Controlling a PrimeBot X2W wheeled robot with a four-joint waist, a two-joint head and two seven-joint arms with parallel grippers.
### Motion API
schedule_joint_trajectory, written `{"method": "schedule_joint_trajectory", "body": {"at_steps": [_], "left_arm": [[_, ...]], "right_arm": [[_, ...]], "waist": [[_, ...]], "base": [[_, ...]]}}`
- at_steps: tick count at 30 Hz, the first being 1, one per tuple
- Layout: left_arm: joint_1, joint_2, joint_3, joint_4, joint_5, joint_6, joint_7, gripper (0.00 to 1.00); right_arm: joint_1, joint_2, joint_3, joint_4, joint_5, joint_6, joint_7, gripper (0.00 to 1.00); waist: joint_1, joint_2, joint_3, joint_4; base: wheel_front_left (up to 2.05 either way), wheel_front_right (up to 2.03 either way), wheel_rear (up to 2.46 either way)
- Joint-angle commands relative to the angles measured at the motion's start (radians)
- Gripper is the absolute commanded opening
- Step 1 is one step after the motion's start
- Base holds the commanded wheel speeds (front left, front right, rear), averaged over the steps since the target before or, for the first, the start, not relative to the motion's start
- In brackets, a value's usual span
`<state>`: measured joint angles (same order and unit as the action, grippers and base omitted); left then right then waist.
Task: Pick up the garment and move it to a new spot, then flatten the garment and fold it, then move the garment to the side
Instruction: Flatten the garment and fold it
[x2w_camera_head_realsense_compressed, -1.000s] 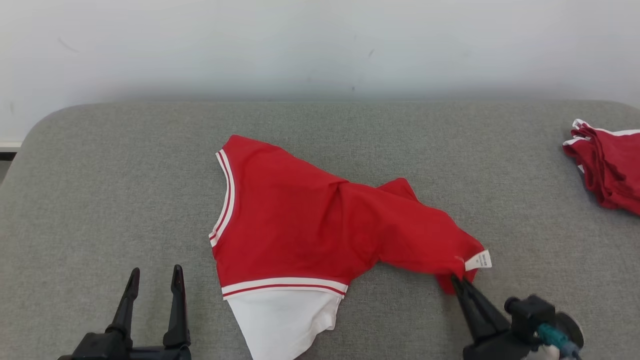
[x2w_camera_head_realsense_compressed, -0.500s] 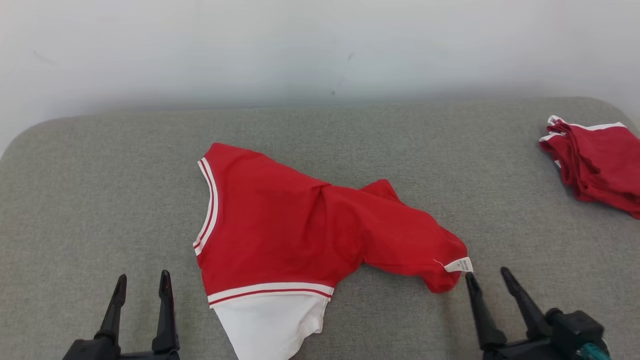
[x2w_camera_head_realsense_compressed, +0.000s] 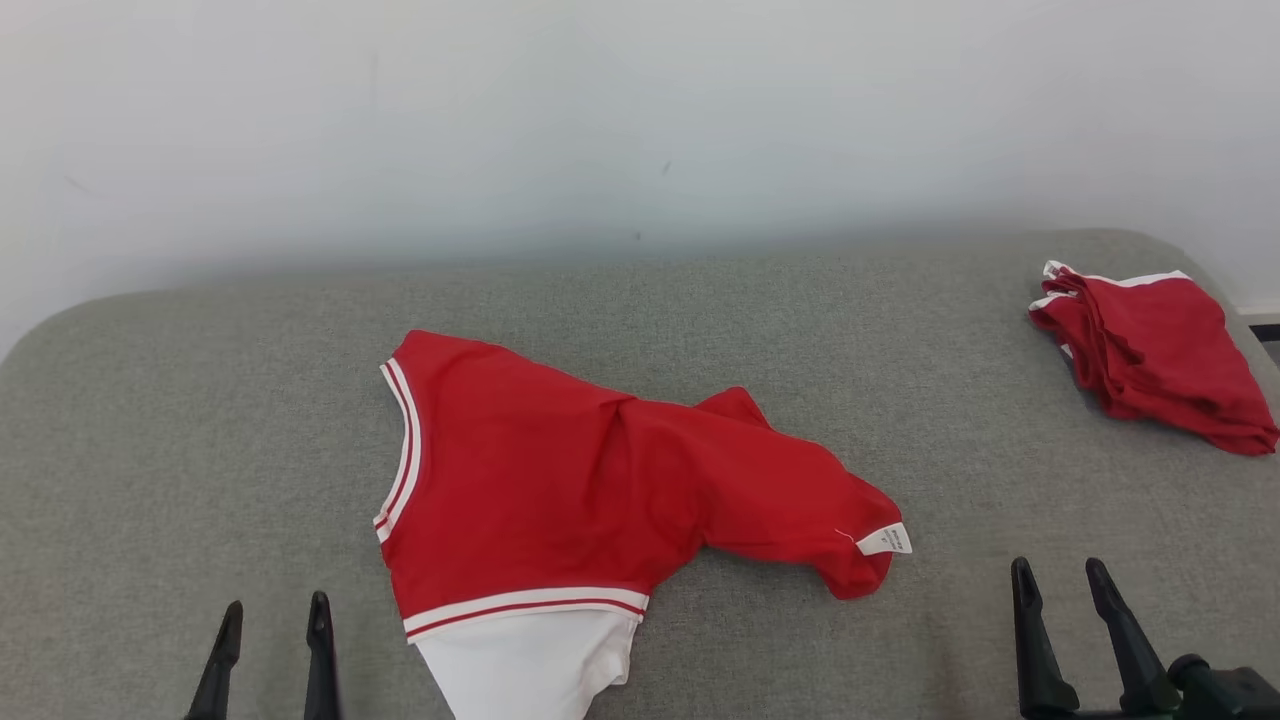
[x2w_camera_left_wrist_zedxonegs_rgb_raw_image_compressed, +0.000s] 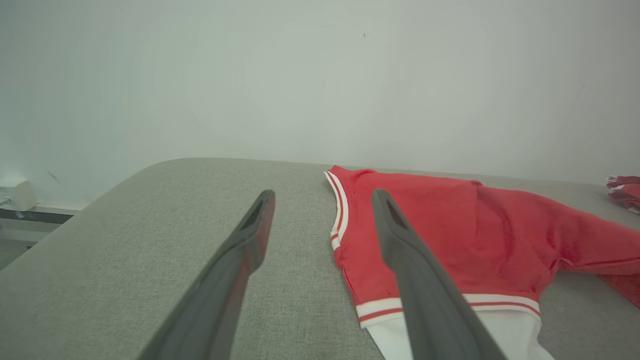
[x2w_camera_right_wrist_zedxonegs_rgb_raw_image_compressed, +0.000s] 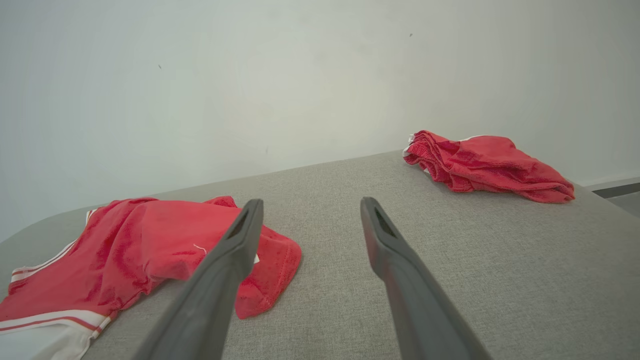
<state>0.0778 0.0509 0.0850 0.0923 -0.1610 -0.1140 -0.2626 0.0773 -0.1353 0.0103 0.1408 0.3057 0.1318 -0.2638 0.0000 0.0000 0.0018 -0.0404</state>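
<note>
Plainly, the left gripper (x2w_camera_head_realsense_compressed: 275, 603) stands with its two dark fingers spread wide, holding nothing and touching nothing. It sits just off the left side of the garment (x2w_camera_head_realsense_compressed: 540, 490), near the corner with the striped hem, and is clear of the cloth.

The garment lies loosely spread on the grey padded surface (x2w_camera_head_realsense_compressed: 150, 420). It is red, with white-and-red striped trim down its left edge and along its near edge. At that near edge a white panel (x2w_camera_head_realsense_compressed: 525, 665) sticks out from under the red, toward the robot. The garment's right half is bunched and rumpled, narrowing to a rounded end.

On that right end a small white label (x2w_camera_head_realsense_compressed: 885, 539) lies face up. It carries some grey print, too small to read.

The right gripper (x2w_camera_head_realsense_compressed: 1058, 566) is to the right of the garment's labelled end and apart from it. Its fingers are parted wide and empty, with the tips over bare surface.

Farther right of the garment and beyond it, well apart, lies a crumpled heap of red cloth (x2w_camera_head_realsense_compressed: 1150, 350) with white edging.
</note>
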Motion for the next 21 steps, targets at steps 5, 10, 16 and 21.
{"method": "schedule_joint_trajectory", "body": {"at_steps": [5, 10, 16, 21], "left_arm": [[0.048, 0.000, -0.009, -0.026, 0.007, 0.002, -0.003, 1.00], [0.040, -0.001, -0.018, -0.020, 0.015, -0.006, -0.003, 1.00], [0.041, -0.001, -0.061, 0.019, 0.009, -0.009, -0.003, 1.00], [0.032, -0.001, -0.137, 0.105, -0.005, -0.016, -0.003, 1.00]], "right_arm": [[0.020, 0.012, 0.007, -0.002, -0.006, -0.003, 0.000, 1.00], [0.018, 0.005, 0.016, 0.004, -0.008, -0.003, 0.000, 1.00], [0.011, -0.004, 0.029, 0.030, 0.001, -0.003, 0.000, 1.00], [-0.031, -0.033, 0.049, 0.120, 0.011, -0.003, 0.000, 1.00]], "waist": [[0.0000, 0.0000, -0.011, 0.022], [0.0000, 0.0000, -0.012, 0.036], [0.0000, 0.0000, -0.008, 0.046], [0.0000, 0.0000, 0.008, 0.047]], "base": [[0.00, 0.00, 0.00], [0.00, 0.00, 0.00], [0.00, 0.00, 0.00], [0.00, 0.00, 0.00]]}}
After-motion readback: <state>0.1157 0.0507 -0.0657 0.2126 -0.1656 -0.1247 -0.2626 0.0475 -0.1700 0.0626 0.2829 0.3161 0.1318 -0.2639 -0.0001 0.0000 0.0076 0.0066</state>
